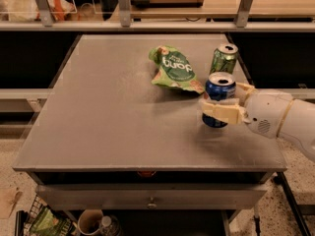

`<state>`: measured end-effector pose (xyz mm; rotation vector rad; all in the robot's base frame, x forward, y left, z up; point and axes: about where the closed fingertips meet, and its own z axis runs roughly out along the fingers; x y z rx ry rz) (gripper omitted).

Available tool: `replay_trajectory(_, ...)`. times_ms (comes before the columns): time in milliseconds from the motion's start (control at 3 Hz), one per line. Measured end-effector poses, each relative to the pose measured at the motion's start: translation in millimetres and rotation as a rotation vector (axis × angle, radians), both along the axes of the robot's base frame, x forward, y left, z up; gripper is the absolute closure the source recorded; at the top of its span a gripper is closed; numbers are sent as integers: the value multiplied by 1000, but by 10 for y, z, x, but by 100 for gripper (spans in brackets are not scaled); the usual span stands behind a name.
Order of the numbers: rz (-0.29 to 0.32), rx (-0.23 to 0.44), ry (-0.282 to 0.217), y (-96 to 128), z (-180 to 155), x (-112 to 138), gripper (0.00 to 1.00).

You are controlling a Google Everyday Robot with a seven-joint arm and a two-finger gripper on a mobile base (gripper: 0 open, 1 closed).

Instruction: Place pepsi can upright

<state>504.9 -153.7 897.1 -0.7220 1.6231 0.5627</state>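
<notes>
Clasping the blue aluminium pepsi can [219,88], the white hand [221,101] hovers over the grey counter [108,122]. The can's long axis is vertical, opening upward.

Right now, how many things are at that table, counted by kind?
Drink cans: 2 (pepsi can gripped in the robot's hand near the right edge of the table; green can behind it)
Snack bags: 1 (green snack bag)
Total: 3
</notes>
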Motion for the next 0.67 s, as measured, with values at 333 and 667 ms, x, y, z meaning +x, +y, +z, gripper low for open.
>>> replay_trajectory(333, -13, 14, -6, 27, -63, -26, 100)
replay_trajectory(667, -43, 54, -42, 70, -150, -73, 100)
